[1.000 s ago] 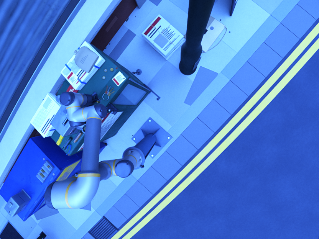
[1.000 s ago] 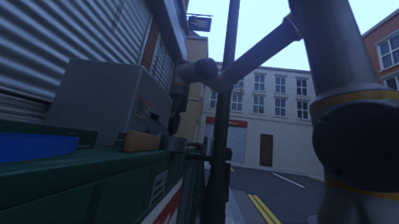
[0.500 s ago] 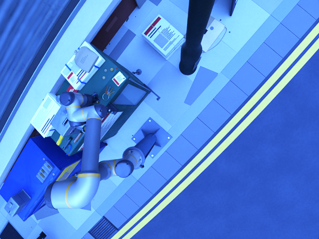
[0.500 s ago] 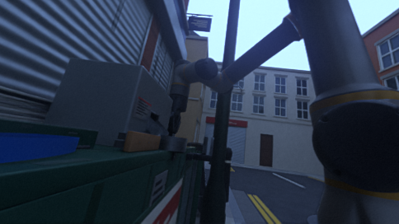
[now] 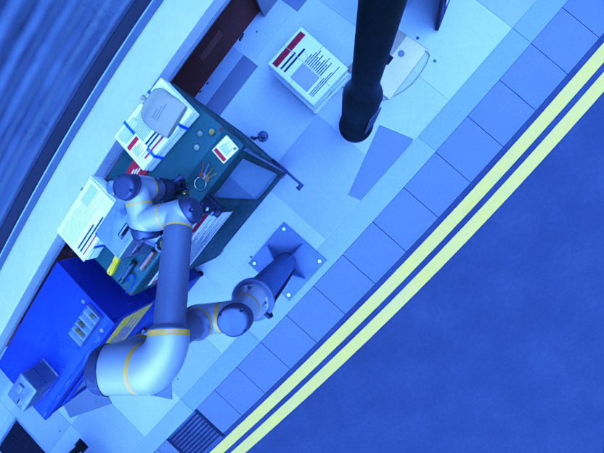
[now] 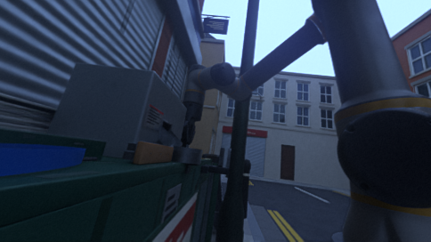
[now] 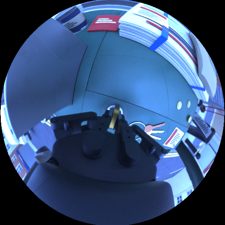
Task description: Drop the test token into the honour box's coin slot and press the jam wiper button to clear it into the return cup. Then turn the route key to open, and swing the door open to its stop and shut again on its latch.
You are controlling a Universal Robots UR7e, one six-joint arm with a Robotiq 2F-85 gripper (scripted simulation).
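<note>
My gripper (image 7: pixel 114 119) points down at the green top of the news rack (image 5: pixel 205 161), next to the grey honour box (image 7: pixel 42 79). The brass route key (image 7: pixel 114 118) stands upright in its round lock plate and sits gripped in my closed fingers. From the second side camera my gripper (image 6: pixel 189 132) hangs just right of the honour box (image 6: pixel 115 111). The rack's glazed door (image 5: pixel 253 178) faces the pavement with its handle (image 5: pixel 295 183) at the corner. The coin slot, the wiper button and the return cup are hidden from me.
A can (image 7: pixel 72 20) stands behind the honour box beside a red card (image 7: pixel 103 23). A strapped bundle of newspapers (image 7: pixel 165 42) fills the right of the top. A key ring (image 7: pixel 151 130), a label (image 7: pixel 174 137) and three coins (image 7: pixel 183 107) lie nearby. A dark lamp post (image 5: pixel 368 68) rises beyond.
</note>
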